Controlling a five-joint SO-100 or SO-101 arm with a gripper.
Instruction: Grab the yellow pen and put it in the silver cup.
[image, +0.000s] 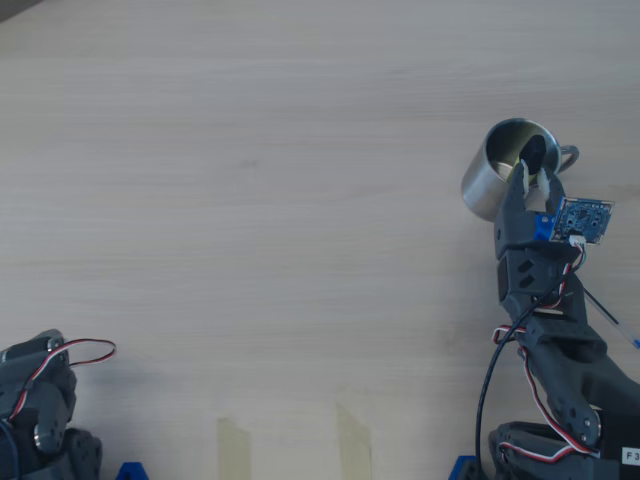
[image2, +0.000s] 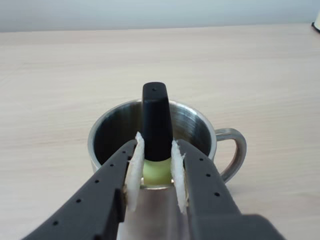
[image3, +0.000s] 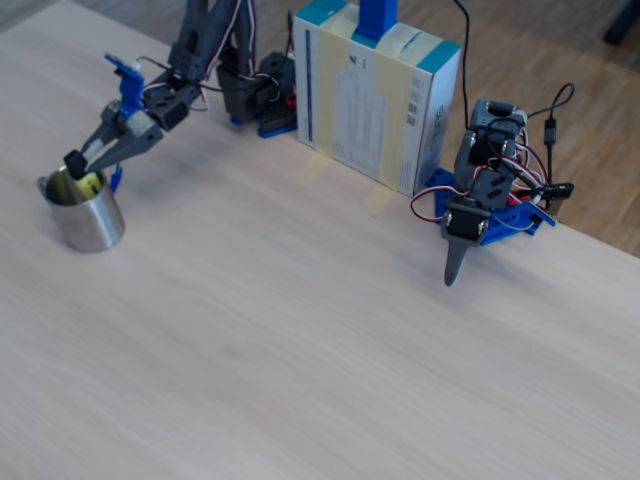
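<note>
A: Progress first: how far along is it?

B: Nearly done, I'd judge. The gripper is clamped on the yellow pen, black cap up, and the pen's yellow lower end is already inside the mouth of the silver cup.

A: So the pen is in the cup?

B: Partly. In the wrist view the 2 padded fingers pinch it just below the cap, right over the rim. In the fixed view the pen leans in the cup with the gripper at its top. What's left is to let go and lift the arm clear.

A: Does the overhead view agree?

B: Yes: the gripper reaches over the cup, which sits near the right edge of the table.

A: Any writing to read?

B: The box behind the arm carries printed lines, too small to read. The pen's lettering is hidden. A second arm sits parked at the right in the fixed view.
</note>
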